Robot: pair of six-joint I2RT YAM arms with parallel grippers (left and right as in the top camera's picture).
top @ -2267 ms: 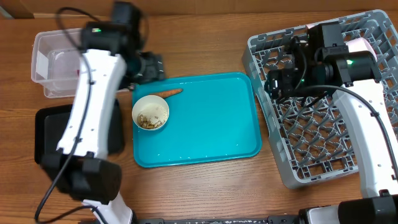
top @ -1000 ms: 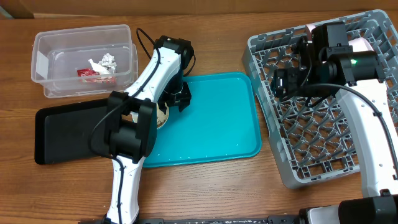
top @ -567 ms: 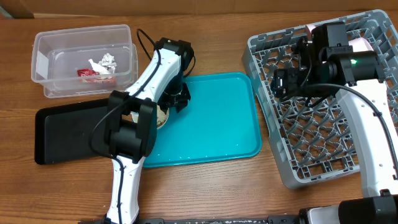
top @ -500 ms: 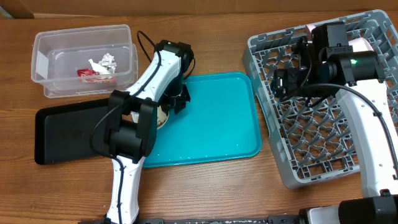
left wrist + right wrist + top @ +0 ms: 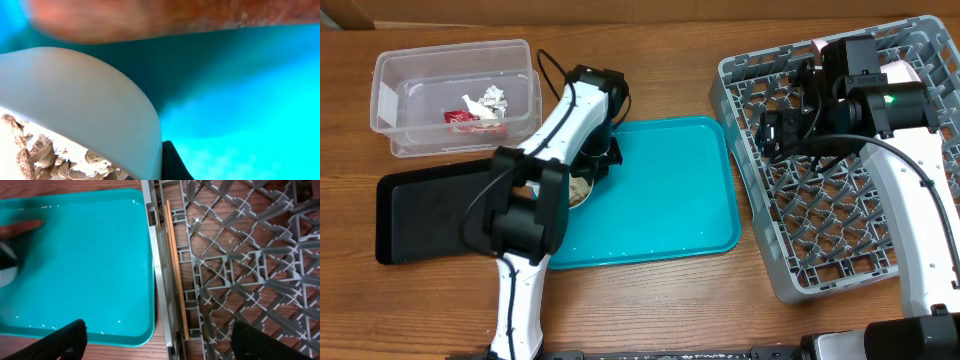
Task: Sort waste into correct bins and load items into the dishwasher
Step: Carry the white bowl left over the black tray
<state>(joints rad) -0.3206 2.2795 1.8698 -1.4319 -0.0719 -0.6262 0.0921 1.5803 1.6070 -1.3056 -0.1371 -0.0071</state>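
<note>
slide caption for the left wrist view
Left claw shut on rim of white bowl, food scraps inside, teal tray beneath

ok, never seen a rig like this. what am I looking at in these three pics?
These are two white robot arms at a wooden table, each ending in a two-finger gripper. One picture looks straight down from above. The other two come from small cameras on the wrists, so each looks past that arm's own fingers.

On the table there is a teal tray in the middle, a clear tub holding a red wrapper and crumpled paper, a black tray, and a grey dish rack. Wooden chopsticks lie in the rack along the edge nearest the teal tray.

The left gripper is shut, apparently pinching the rim of the white bowl, which holds food scraps. The right gripper is open and empty, hovering over the rack.
</note>
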